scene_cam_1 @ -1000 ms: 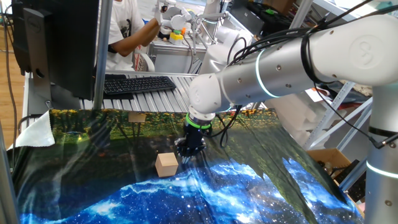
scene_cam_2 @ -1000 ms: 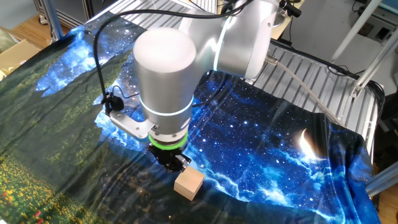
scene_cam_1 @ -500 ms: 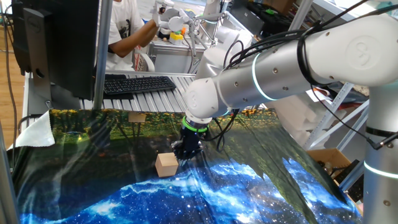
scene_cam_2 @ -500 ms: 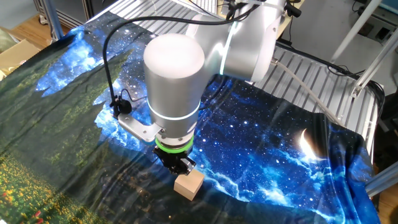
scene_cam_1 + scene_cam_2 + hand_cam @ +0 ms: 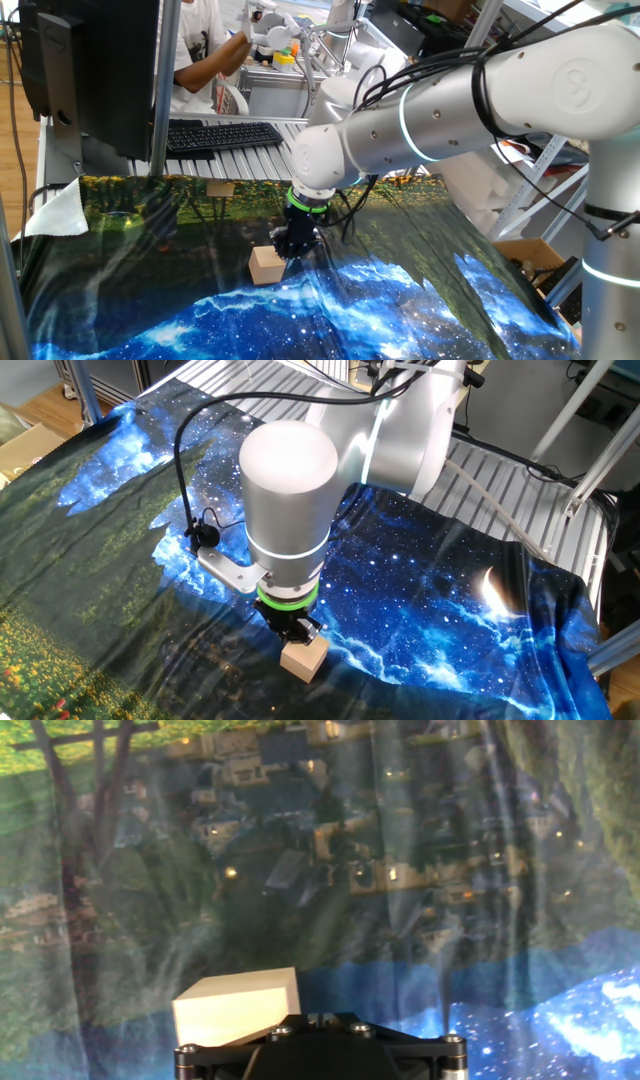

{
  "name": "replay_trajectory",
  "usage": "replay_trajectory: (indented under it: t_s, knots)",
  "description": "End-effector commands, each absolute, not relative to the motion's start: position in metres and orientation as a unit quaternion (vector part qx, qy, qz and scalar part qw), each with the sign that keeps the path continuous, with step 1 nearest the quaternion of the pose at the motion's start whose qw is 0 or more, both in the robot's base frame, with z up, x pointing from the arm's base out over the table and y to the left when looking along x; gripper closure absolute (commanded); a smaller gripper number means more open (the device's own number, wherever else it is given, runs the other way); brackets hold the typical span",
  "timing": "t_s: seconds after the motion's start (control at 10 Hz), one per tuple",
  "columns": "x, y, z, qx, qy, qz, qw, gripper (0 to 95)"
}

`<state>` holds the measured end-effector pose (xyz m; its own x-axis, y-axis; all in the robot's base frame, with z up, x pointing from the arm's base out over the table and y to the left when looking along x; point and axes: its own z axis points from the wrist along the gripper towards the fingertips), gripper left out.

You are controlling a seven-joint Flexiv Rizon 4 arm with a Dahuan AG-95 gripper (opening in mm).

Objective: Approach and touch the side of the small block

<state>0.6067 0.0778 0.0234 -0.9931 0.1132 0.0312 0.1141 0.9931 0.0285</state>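
Robotics lab, metal framing [image 5: 520, 195] (keyboard [image 5: 222, 134])

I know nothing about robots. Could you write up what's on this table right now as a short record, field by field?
Arm: one silver robot arm, bent down over the table
Gripper: black tip, low, right beside the block; open or shut cannot be told
Small block: plain tan wooden cube, resting on the cloth
Contact: tip looks to be at the block's side; actual touch not certain
Cloth: printed starry blue and green landscape
Behind the table: black keyboard, a person in white

table: starry printed cloth [image 5: 420, 300] | behind: keyboard [image 5: 222, 134], monitor [image 5: 95, 65] | right: cardboard box [image 5: 530, 258]
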Motion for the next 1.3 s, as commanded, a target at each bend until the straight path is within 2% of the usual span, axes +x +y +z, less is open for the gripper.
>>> replay_trajectory:
  t_s: [0.1, 1.3]
  knots:
    - [0.606, 0.08, 0.024, -0.057, -0.998, -0.011, 0.014, 95.0]
    - [0.615, 0.047, 0.044, -0.035, -0.999, -0.009, 0.027, 95.0]
